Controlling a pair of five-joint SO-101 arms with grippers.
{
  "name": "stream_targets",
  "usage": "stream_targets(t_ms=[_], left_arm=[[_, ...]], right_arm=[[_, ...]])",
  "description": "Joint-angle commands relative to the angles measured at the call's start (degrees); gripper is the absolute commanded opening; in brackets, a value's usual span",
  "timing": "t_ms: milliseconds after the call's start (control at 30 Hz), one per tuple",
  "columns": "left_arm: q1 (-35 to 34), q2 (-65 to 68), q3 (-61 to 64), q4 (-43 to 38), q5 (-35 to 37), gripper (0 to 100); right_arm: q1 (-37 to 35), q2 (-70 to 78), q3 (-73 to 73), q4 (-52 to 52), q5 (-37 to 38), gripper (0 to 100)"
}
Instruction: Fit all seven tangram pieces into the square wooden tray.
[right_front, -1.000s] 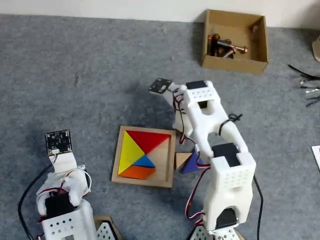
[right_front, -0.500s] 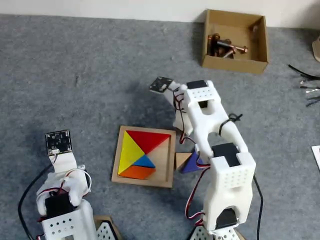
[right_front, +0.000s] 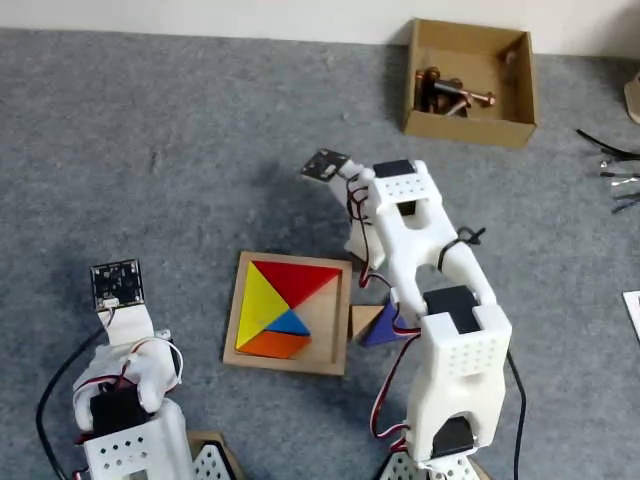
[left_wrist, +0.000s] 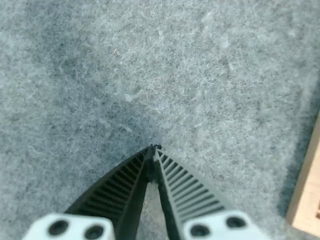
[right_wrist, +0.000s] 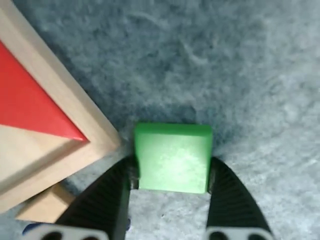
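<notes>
L hand (left_wrist: 153, 150) tips together; R hand (right_wrist: 171, 169) prob. in grip.

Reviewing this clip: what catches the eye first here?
The green square stands out, clamped in the right gripper just off a corner of the tray. The tray holds four coloured pieces with bare wood on its right side, and a wooden triangle and a blue triangle lie beside it.

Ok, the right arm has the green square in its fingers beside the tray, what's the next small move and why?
Probably lift the green square slightly and carry it over the tray rim toward the bare wood beside the red piece. The right gripper is shut on it, but it sits outside the tray's corner, over carpet.
</notes>
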Motion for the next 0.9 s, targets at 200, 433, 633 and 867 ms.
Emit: stream_targets(t_ms=[200, 433, 633, 867], left_arm=[[-0.7, -0.3, 1.1, 0.2, 0.6, 1], [-0.7, -0.3, 1.1, 0.2, 0.6, 1], [-0.7, -0.3, 1.1, 0.2, 0.6, 1], [-0.7, -0.3, 1.1, 0.2, 0.6, 1]], right_arm=[[-0.8, -0.7, -0.7, 1.5, -4.2, 0.7], [-0.9, -0.7, -5.1, 5.9, -6.1, 0.4], [-0.9, -0.7, -11.6, 12.9, -6.1, 0.4], [-1.5, -0.7, -18.2, 20.3, -9.8, 0.4]])
